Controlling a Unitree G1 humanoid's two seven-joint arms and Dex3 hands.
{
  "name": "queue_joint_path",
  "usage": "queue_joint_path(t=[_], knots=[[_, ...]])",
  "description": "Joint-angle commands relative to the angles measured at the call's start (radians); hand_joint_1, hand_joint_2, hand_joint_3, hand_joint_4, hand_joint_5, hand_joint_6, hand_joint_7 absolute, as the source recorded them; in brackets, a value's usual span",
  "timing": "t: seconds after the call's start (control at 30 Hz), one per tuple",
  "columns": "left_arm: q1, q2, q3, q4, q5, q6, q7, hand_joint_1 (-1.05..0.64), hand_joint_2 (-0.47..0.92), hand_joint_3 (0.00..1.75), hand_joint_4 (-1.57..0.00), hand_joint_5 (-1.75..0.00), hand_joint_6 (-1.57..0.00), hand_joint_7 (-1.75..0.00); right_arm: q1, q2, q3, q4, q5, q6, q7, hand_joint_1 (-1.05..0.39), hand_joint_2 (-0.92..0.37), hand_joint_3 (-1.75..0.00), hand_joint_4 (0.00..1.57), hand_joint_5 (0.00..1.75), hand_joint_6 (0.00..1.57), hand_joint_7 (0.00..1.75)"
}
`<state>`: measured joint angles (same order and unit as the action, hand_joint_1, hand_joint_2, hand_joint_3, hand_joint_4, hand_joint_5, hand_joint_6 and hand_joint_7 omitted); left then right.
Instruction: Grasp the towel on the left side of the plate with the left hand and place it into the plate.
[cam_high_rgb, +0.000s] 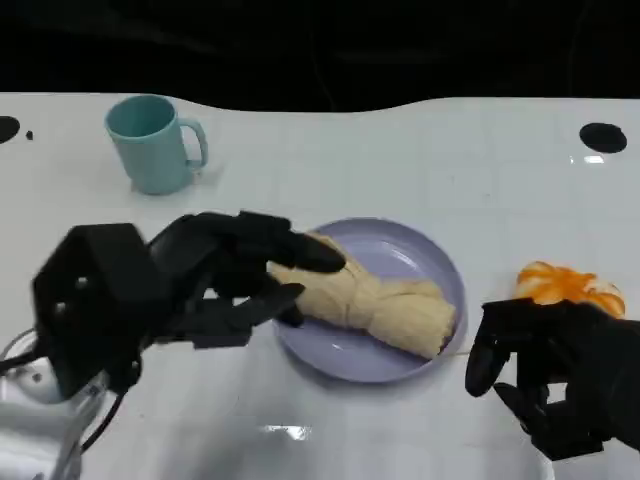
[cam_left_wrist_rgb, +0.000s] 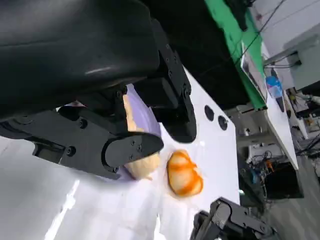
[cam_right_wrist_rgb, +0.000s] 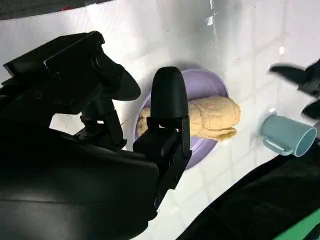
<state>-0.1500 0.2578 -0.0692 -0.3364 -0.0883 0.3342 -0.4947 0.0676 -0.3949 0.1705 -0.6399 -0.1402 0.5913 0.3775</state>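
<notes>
The towel (cam_high_rgb: 375, 300), a pale yellow roll, lies across the lavender plate (cam_high_rgb: 420, 250), its near end toward the plate's front rim and its far end at the left rim. The left hand (cam_high_rgb: 235, 275) reaches over the plate's left edge, its fingers (cam_high_rgb: 300, 250) partly open in the air above that end of the towel, clear of the cloth. To the right of the plate, just off its rim, the right hand (cam_high_rgb: 555, 370) rests with fingers loosely curled and nothing in them. Behind that hand, right of the plate, sits an orange object (cam_high_rgb: 568, 285). A teal mug (cam_high_rgb: 152, 142) stands well beyond the plate's left side.
</notes>
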Motion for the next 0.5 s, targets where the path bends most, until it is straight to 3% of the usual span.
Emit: queue_joint_path(t=[0.03,0.3,0.4,0.5], knots=[[0.084,0.059,0.067,-0.136,-0.107,0.158,-0.024,-0.12,0.51,1.16,-0.74,-1.51,-0.78,-1.17,-0.001,-0.004,-0.004,0.003,0.002,0.000,-0.002,0.01,-0.56,-1.10,0.73,1.75,0.70,1.44],[0.220,0.089,0.142,-0.313,-0.198,0.317,0.030,-0.06,0.42,1.41,-0.80,-1.73,-0.81,-1.49,-0.005,0.004,-0.008,0.014,0.012,-0.003,-0.003,0.01,-0.57,-1.09,0.73,1.75,0.70,1.43],[0.249,0.087,0.145,-0.337,-0.210,0.348,0.058,-0.04,0.43,1.42,-0.87,-1.75,-0.83,-1.57,0.002,0.005,-0.018,0.019,0.019,-0.019,-0.005,0.02,-0.57,-1.08,0.73,1.75,0.70,1.44],[0.263,0.090,0.132,-0.349,-0.204,0.364,0.077,-0.03,0.46,1.39,-0.85,-1.75,-0.76,-1.63,0.009,0.003,-0.028,0.022,0.025,-0.026,-0.004,0.02,-0.57,-1.08,0.72,1.75,0.70,1.45]])
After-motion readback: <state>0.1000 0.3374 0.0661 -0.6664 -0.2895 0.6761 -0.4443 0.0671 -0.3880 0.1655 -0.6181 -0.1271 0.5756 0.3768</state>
